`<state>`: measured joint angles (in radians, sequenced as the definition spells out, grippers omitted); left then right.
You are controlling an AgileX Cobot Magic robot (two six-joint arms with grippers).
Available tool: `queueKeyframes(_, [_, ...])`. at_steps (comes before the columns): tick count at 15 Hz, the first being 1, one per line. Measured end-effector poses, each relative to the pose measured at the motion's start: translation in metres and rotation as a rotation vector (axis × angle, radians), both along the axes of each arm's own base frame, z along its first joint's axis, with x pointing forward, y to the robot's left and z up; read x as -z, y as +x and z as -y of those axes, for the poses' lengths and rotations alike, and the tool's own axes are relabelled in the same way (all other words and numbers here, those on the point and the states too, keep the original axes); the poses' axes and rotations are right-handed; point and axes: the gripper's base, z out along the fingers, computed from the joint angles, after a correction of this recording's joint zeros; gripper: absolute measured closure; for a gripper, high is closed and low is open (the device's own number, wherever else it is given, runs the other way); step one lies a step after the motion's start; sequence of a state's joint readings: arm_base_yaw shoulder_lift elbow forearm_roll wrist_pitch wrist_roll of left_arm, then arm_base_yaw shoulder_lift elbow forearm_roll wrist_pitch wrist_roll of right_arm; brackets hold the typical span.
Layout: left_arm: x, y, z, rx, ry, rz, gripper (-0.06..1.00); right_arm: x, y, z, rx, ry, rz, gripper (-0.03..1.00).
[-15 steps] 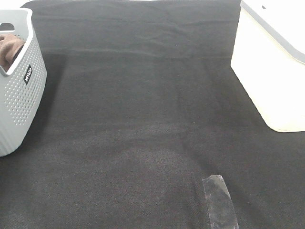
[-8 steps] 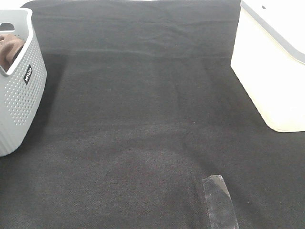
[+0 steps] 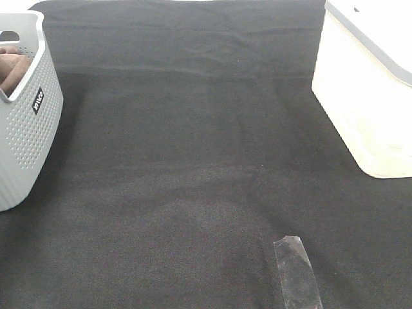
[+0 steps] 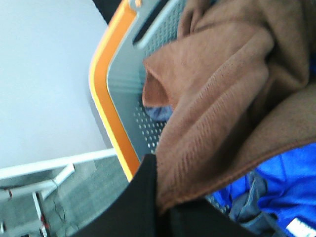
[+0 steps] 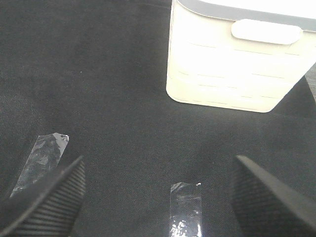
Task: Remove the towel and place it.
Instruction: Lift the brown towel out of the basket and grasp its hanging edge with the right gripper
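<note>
Left gripper (image 4: 157, 200) is clamped on the towel (image 4: 222, 89), jaws pinched together on a fold of that reddish-brown pile. The towel sits inside the grey basket (image 3: 26, 148) at the left edge of the black table cover (image 3: 193, 161), and from the high camera only a brown corner shows over the top. Right gripper (image 5: 158, 168) hangs with its jaws wide apart, holding nothing, above the table cover near the white bin (image 5: 232, 64) and two strips of clear tape (image 5: 42, 155).

Now, the danger spots. The pinch looks to be on a fold close to a hem, not a deep bite, so if the bulk drags on the way up, I'd say the cloth could slide right out of the jaws. There's a blue garment (image 4: 281, 182) lying under the towel and touching it. Soft pile clings, so that one may ride up with it. The basket's orange rim (image 4: 106, 98) runs just beside the cloth, and a pull sideways rather than upward could catch the towel there and tip or slide the light basket. And it's a big towel. Lifted too low, its trailing end could hook on the rim. How much of it lies buried, I can't tell
</note>
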<state>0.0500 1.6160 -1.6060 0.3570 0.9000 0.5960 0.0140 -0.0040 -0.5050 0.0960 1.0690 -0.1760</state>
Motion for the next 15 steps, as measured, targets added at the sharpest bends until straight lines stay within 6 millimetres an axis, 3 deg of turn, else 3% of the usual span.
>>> queueKeyframes(4, [-0.034,-0.023,0.047,0.104,-0.002,0.117,0.94,0.0,0.0,0.0,0.0,0.0,0.0,0.2])
queueKeyframes(5, [-0.058,-0.035,0.066,0.139,-0.007,0.198,0.94,0.0,0.0,0.0,-0.001,0.001,0.0,0.2])
queueKeyframes(6, [-0.058,-0.035,0.066,0.139,-0.007,0.198,0.94,0.0,0.0,0.0,-0.001,0.001,0.0,0.2])
queueKeyframes(8, [-0.082,-0.048,0.084,0.175,-0.042,0.264,0.94,-0.001,0.0,-0.001,-0.01,-0.003,0.007,0.2])
queueKeyframes(9, [-0.1,-0.061,0.105,0.231,-0.07,0.306,0.94,-0.015,0.013,-0.005,-0.084,-0.03,0.076,0.2])
queueKeyframes(11, [-0.116,-0.071,0.125,0.304,-0.094,0.351,0.94,-0.029,0.039,-0.015,-0.188,-0.01,0.155,0.2])
queueKeyframes(15, [-0.13,-0.098,0.181,0.514,-0.148,0.398,0.94,-0.042,0.108,-0.038,-0.472,0.011,0.191,0.2])
